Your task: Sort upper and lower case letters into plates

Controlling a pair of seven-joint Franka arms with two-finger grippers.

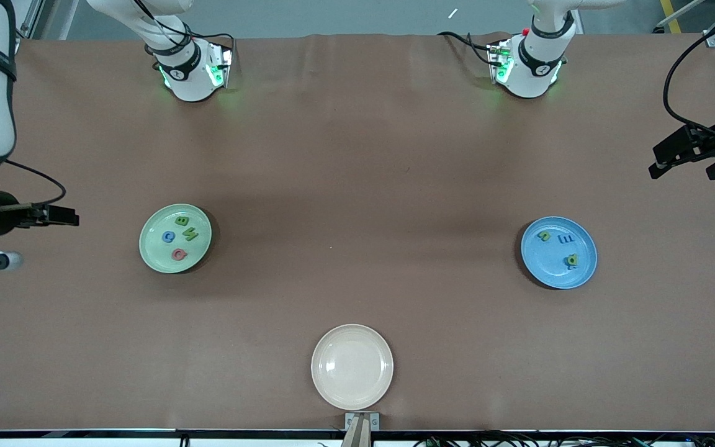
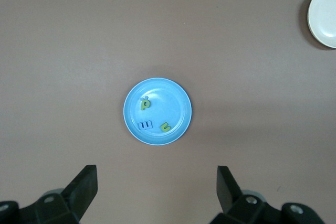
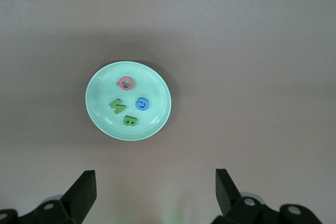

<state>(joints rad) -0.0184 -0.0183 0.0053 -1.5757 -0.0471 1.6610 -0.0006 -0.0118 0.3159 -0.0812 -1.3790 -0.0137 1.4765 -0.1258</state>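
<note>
Front view, right gripper (image 1: 53,215) and left gripper (image 1: 689,155) both released, half cut off, blue plate (image 1: 584,273) letters blurry

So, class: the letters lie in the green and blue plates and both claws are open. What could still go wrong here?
1. The blue plate shows three pieces where the green plate shows four; its green p seems stacked on another, perhaps hiding a letter.
2. The blue m reads as E sideways, so it may be misjudged.
3. The left claw and right claw hang at the table's ends.
</note>
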